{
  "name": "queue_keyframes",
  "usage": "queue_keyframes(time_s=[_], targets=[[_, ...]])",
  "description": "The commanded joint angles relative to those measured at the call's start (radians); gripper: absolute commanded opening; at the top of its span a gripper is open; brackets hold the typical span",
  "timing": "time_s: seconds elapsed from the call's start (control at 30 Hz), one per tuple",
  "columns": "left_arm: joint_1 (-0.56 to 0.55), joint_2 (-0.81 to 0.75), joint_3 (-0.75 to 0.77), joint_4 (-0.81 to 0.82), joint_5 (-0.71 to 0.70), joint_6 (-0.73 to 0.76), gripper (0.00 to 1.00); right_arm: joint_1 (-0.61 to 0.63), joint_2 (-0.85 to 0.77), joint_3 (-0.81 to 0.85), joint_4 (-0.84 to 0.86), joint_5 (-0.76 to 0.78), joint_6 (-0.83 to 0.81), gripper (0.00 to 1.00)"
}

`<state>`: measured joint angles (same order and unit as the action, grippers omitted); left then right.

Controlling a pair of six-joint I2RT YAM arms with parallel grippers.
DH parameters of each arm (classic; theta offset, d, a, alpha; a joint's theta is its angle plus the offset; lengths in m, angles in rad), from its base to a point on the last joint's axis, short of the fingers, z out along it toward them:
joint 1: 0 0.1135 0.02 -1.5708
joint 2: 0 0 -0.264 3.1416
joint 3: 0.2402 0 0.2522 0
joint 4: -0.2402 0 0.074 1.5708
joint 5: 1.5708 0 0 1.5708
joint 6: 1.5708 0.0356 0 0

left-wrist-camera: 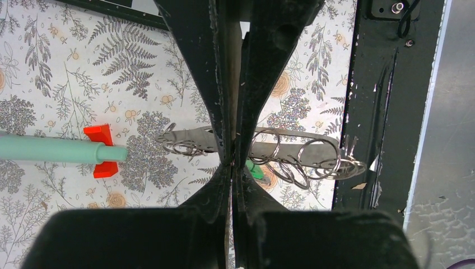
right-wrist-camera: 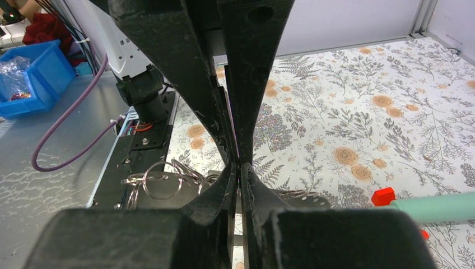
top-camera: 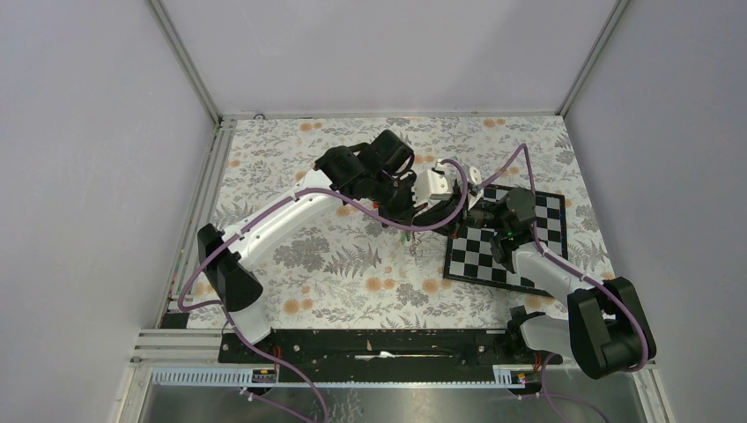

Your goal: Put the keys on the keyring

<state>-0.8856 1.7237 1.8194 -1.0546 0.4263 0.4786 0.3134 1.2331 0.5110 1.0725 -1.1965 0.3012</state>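
Observation:
The keyring (left-wrist-camera: 313,150) is a flat grey-brown strap with several metal split rings, held level above the floral mat. My left gripper (left-wrist-camera: 232,161) is shut on its middle. My right gripper (right-wrist-camera: 238,164) is shut as well, with the strap (right-wrist-camera: 168,193) and rings right at its tips. In the top view the left gripper (top-camera: 403,211) and right gripper (top-camera: 462,214) meet tip to tip. The green key head (left-wrist-camera: 255,170) shows just under the strap beside my left finger; I cannot tell if it hangs on a ring. The plain dark key is hidden.
A teal round stick (left-wrist-camera: 50,150) with a red collar (left-wrist-camera: 101,150) lies on the mat beyond the strap, also in the right wrist view (right-wrist-camera: 437,206). A chessboard (top-camera: 493,256) lies under the right arm. The black base rail (left-wrist-camera: 386,101) and a blue bin (right-wrist-camera: 28,78) are nearby.

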Motion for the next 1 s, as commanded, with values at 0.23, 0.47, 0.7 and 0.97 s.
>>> queue_keyframes(time_s=[0.23, 0.47, 0.7, 0.97], targets=[[-0.003, -0.023, 0.047, 0.034, 0.012, -0.003, 0.0, 0.009, -0.002, 0.034, -0.028, -0.014, -0.039, 0.1], [-0.003, -0.034, 0.031, 0.05, 0.009, -0.005, 0.0, 0.009, -0.003, 0.043, -0.037, -0.013, -0.035, 0.0], [0.043, -0.094, -0.053, 0.113, 0.093, 0.011, 0.25, -0.008, -0.018, 0.053, 0.058, -0.004, 0.055, 0.0], [0.148, -0.162, -0.177, 0.206, 0.276, -0.031, 0.45, -0.027, -0.025, 0.062, 0.162, 0.003, 0.168, 0.0]])
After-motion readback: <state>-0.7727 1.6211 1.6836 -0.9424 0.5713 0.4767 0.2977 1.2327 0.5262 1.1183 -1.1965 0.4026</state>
